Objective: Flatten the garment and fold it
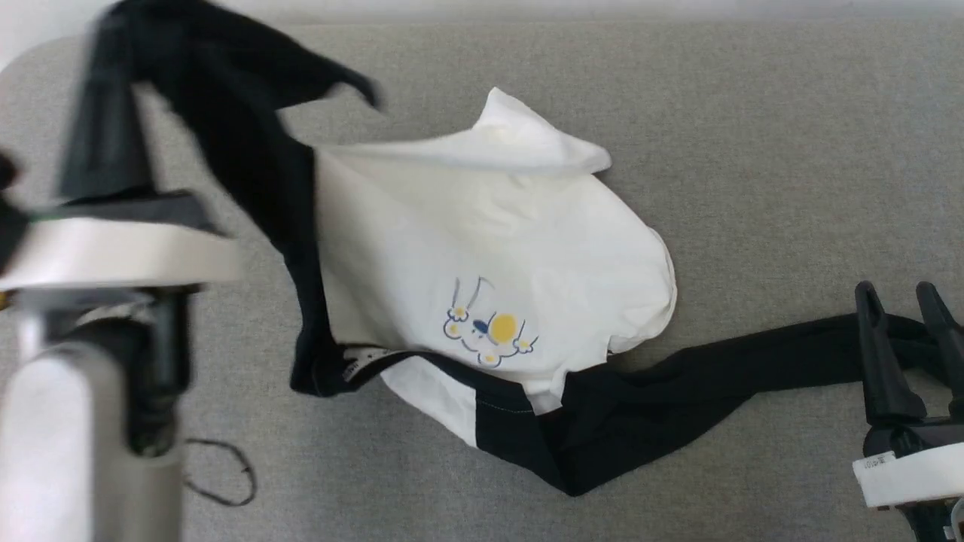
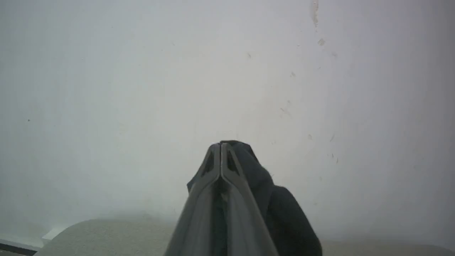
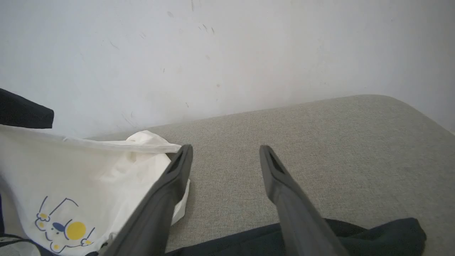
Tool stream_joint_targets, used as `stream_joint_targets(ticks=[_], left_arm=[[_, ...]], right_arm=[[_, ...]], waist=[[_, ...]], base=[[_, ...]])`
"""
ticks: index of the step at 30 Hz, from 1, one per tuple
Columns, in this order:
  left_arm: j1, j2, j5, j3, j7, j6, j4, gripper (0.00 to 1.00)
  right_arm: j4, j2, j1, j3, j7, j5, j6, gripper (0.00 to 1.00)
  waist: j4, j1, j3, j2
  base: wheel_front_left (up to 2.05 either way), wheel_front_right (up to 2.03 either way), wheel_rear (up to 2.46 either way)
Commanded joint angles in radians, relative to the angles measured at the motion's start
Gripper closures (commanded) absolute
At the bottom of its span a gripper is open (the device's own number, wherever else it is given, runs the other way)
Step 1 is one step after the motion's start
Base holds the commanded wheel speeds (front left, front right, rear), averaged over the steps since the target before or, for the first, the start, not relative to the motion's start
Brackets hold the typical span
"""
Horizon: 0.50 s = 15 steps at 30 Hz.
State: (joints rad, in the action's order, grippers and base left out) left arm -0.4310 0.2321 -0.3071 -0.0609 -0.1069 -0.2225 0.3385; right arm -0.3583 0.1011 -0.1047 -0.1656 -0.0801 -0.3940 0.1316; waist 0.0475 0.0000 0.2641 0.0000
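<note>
The garment point(image 1: 489, 226), a white shirt with black sleeves and a small yellow-and-blue print point(image 1: 489, 331), lies rumpled on the grey surface. My left gripper point(image 1: 113, 30) is raised at the far left, blurred, and shut on the end of one black sleeve point(image 1: 248, 135), which hangs from it down to the shirt. The left wrist view shows the closed gripper point(image 2: 220, 144) pinching dark cloth point(image 2: 273, 202). The other black sleeve point(image 1: 715, 376) stretches flat to the right. Its end lies under my right gripper point(image 1: 896, 293), whose fingers are open above the sleeve point(image 3: 373, 234) in the right wrist view, where that gripper point(image 3: 226, 149) holds nothing.
The grey padded table point(image 1: 753, 150) ends at a white wall point(image 3: 227, 53) along its far edge and has rounded corners. A thin black cord loop point(image 1: 222, 470) lies on the surface near my left arm's pale forearm point(image 1: 75, 436).
</note>
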Motion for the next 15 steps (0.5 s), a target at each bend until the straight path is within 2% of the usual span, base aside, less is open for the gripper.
stream_joint_targets(ticks=[1,5,7,8,9,15], left_arm=[[0.058,0.023,0.007,0.077,-0.002,-0.050,-0.004,1.00],[0.199,0.027,0.010,0.238,0.021,-0.152,-0.030,1.00],[0.262,0.003,-0.006,0.288,0.033,-0.186,-0.032,0.99],[0.288,-0.015,-0.021,0.302,0.039,-0.193,-0.030,0.53],[0.307,-0.026,-0.033,0.304,0.049,-0.188,-0.026,0.00],[0.341,-0.053,-0.051,0.275,0.099,-0.153,0.006,0.00]], right_arm=[[0.002,-0.004,-0.003,0.001,0.000,0.002,-0.001,0.00],[0.012,-0.005,-0.004,0.004,-0.001,-0.001,-0.001,0.00],[0.018,-0.004,-0.008,-0.001,-0.006,0.000,-0.001,0.00],[0.020,-0.002,-0.011,-0.004,-0.009,0.001,-0.001,0.00],[0.020,-0.001,-0.014,-0.007,-0.010,0.001,-0.001,0.00],[0.016,0.001,-0.020,-0.006,-0.025,0.007,-0.001,0.00]], waist=[[-0.002,0.0000,0.004,0.0000],[-0.012,0.0000,0.010,0.0000],[-0.012,0.0000,0.010,0.0000],[-0.011,0.0000,0.010,0.0000],[-0.007,0.0000,0.009,0.0000],[0.010,0.0000,-0.002,0.0000]], base=[[0.00,0.00,0.00],[0.00,0.00,0.00],[0.00,0.00,0.00],[0.00,0.00,0.00],[0.00,0.00,0.00],[0.00,0.00,0.00]])
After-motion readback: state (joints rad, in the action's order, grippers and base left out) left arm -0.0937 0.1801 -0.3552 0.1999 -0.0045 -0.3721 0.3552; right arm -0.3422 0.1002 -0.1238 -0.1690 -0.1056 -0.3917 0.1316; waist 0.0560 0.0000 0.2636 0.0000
